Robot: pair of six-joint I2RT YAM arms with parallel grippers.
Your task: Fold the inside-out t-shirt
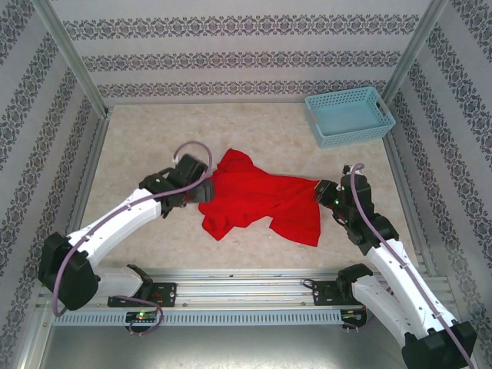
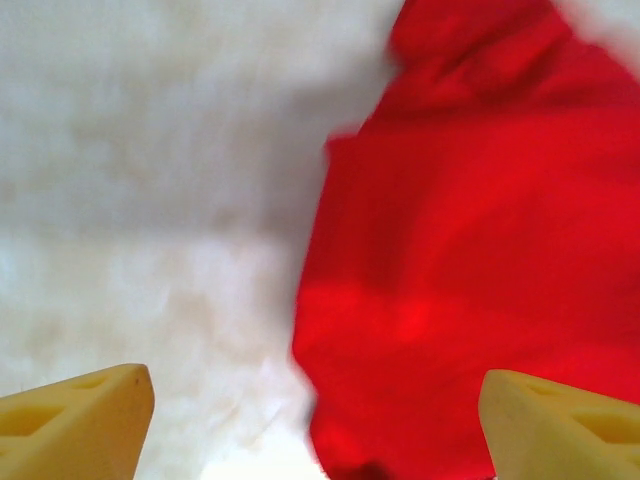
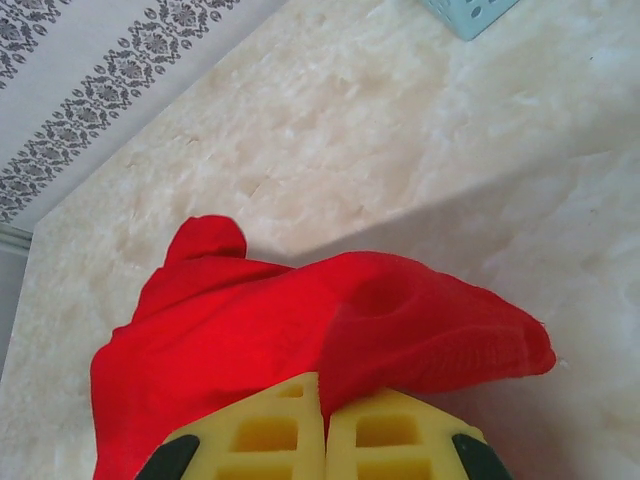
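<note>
The inside-out t-shirt [image 1: 257, 198] is a bright red, crumpled heap in the middle of the table. My left gripper [image 1: 201, 187] sits at its left edge, jaws wide open; in the left wrist view the yellow fingertips [image 2: 80, 425] stand far apart, with the red cloth [image 2: 470, 260] lying between and ahead of them, unheld. My right gripper [image 1: 323, 192] is at the shirt's right end. In the right wrist view its yellow pads [image 3: 270, 425] are pressed together on a fold of the shirt [image 3: 400, 320], which is lifted off the table.
A light blue plastic basket [image 1: 350, 115] stands at the back right corner; its corner shows in the right wrist view [image 3: 470, 12]. Patterned walls enclose the beige table [image 1: 154, 131] on three sides. A metal rail [image 1: 246, 296] runs along the near edge.
</note>
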